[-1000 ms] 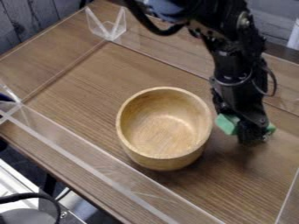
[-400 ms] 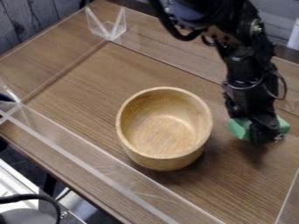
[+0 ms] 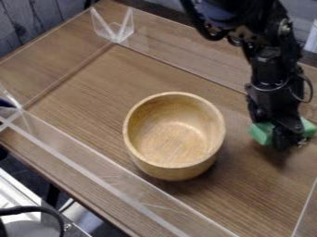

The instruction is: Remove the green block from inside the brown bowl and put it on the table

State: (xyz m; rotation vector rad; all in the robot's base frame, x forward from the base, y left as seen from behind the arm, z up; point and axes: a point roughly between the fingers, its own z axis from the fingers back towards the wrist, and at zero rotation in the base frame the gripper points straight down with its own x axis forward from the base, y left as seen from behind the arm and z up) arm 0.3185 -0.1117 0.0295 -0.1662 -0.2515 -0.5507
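The small bright green rectangular block [image 3: 265,134] sits at the right side of the frame, outside the round light-brown wooden bowl [image 3: 175,135] and just to the right of its rim, low over the brown wood-grain table [image 3: 87,88]. The black robot gripper [image 3: 277,135] comes down on it from the upper right of the frame, pointing steeply downward, with its jaws pressed together on the block. Most of the block is hidden by the black fingers; the visible green part runs roughly left to right across the frame, but its exact long axis cannot be made out. Whether the block touches the table is not clear. The bowl, at frame centre, holds nothing.
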